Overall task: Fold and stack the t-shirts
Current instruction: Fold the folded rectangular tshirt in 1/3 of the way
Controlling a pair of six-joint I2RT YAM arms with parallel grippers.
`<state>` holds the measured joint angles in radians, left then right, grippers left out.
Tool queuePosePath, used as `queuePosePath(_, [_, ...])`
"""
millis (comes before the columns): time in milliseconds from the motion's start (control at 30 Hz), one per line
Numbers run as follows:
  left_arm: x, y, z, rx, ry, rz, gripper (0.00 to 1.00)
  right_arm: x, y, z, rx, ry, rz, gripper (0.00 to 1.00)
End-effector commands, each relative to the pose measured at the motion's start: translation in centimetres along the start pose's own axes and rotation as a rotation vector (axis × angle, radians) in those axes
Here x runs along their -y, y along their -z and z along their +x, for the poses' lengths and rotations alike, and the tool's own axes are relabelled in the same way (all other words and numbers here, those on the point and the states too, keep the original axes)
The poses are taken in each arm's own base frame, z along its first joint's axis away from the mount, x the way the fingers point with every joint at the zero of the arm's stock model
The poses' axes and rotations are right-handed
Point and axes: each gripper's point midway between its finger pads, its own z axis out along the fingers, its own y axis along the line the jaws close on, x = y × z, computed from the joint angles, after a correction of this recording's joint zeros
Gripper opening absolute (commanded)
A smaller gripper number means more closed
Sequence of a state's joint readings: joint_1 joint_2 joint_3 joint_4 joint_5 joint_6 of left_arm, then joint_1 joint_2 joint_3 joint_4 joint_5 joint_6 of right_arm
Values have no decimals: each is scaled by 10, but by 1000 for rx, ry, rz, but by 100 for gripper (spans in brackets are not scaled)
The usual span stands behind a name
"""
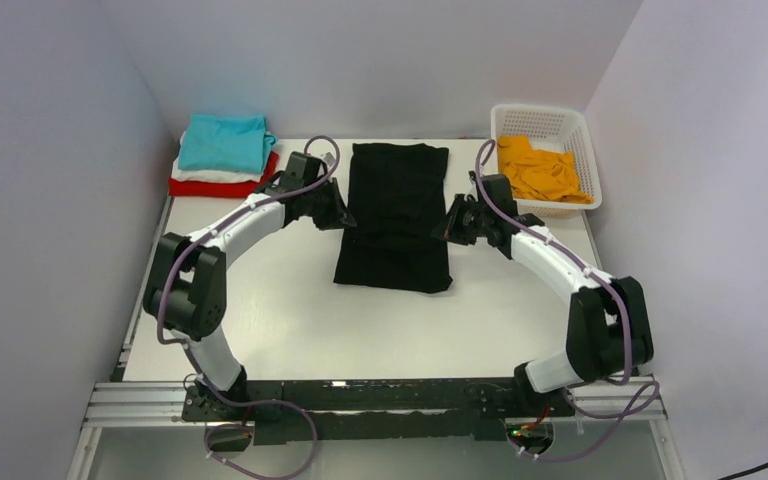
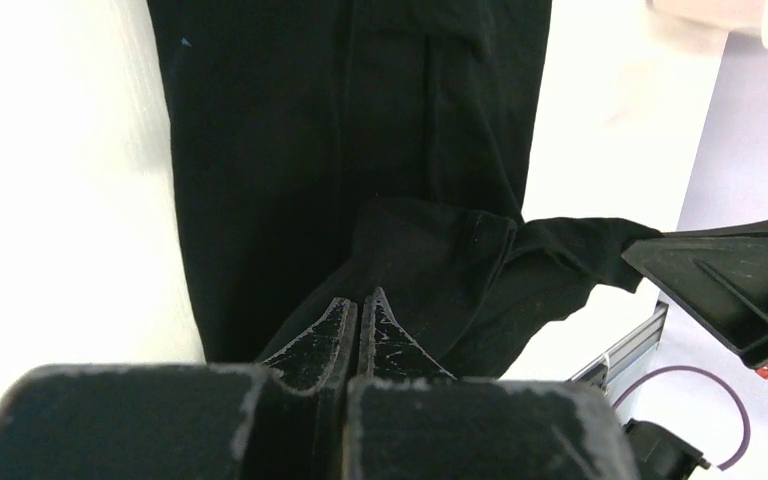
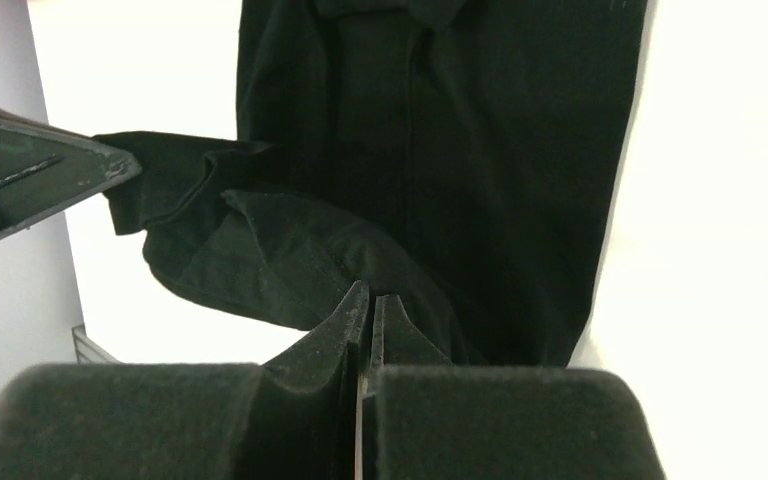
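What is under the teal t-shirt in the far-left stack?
A white t-shirt shows as a thin edge beneath the teal t-shirt, and a red t-shirt lies at the bottom. Only their edges show; anything else between the layers is covered.

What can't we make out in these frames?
- Top view: fingertips of left gripper and right gripper merge with the black t-shirt.
- Top view: white t-shirt is a sliver between teal t-shirt and red t-shirt.
- Top view: basket wall hides part of the orange t-shirt.
- Wrist views: frame top cuts off the black t-shirt.
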<state>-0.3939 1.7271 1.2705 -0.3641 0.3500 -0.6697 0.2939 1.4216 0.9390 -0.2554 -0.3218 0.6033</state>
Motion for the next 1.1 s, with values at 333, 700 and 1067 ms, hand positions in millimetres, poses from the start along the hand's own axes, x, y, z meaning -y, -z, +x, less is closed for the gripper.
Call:
queuePosePath(333, [-4,-28,-55,37,-13,4,0,20,-42,-77,136,144,124,0])
queuePosePath(700, [-24,-62,-88,72,27,-55,8,47,-82,-107,149,188,193,1])
queuePosePath(1067, [-18,-11,-107,178,-42,-119,100,9,-61,-121,140,215,44,100])
